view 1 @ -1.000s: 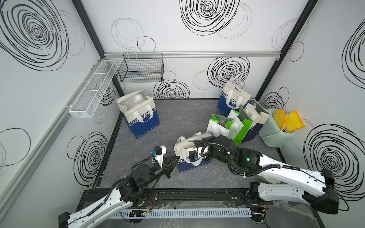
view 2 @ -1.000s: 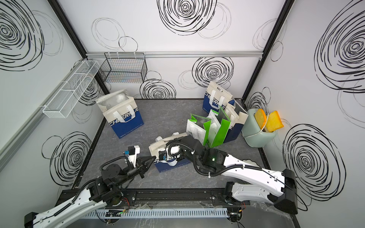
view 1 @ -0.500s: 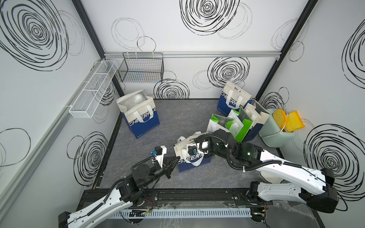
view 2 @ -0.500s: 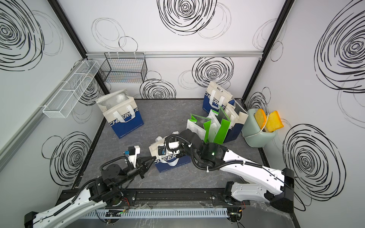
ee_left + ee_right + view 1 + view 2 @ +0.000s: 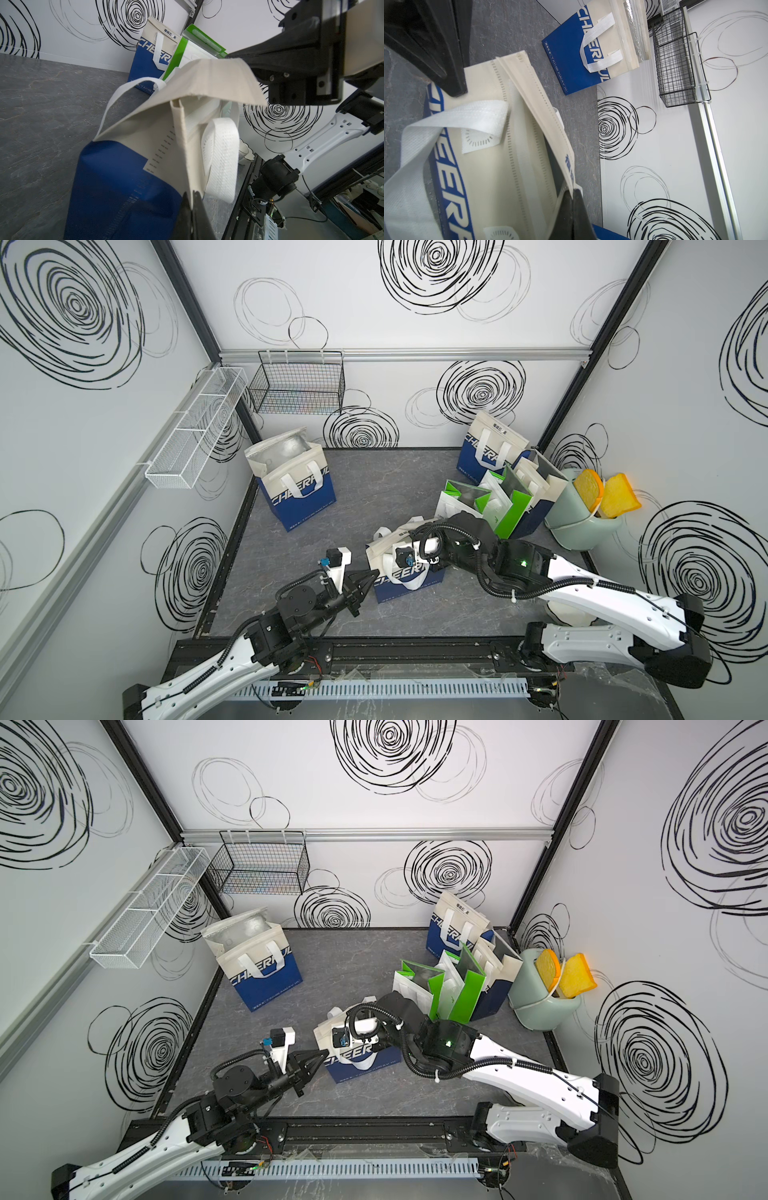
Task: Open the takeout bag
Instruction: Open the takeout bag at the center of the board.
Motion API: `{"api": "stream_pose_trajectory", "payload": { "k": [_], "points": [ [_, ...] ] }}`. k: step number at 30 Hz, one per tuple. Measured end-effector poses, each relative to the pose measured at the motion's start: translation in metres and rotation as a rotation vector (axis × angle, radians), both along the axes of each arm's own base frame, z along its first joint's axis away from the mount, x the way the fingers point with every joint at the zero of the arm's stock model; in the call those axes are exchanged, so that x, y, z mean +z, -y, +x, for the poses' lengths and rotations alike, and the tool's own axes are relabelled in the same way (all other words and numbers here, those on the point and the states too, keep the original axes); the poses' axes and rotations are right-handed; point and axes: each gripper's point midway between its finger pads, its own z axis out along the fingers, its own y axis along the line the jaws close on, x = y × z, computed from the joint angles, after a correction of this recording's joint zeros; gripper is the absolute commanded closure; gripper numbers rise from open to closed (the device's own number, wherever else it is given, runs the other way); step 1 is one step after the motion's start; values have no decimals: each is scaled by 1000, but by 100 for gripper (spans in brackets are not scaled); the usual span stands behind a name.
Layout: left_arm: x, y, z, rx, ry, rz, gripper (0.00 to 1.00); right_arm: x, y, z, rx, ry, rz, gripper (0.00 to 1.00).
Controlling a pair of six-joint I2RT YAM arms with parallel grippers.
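FRONT OF TABLE: The takeout bag (image 5: 411, 591) stands near the front edge of the grey table (image 5: 374, 489), its beige top flap (image 5: 207, 79) partly lifted. I judge it light, soft non-woven cloth that may slide or tip, so the rim edges are the places to hold. My left gripper (image 5: 372, 573), reaching low from the near-left, is clamped on the bag's beige side edge. My right gripper (image 5: 572, 199), arm arched across from the right, is clamped on the flap.

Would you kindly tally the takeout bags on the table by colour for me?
Blue-and-beige bags: 4
Green-and-white bags: 2
Total: 6
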Motion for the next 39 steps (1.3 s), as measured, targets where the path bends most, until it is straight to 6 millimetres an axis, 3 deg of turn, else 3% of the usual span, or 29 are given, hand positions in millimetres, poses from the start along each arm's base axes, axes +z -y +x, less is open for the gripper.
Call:
{"api": "stream_pose_trajectory", "payload": {
  "k": [39],
  "points": [
    [2, 0, 1, 7, 1, 2, 100, 4, -6, -3, 141, 232, -278, 100]
  ]
}}
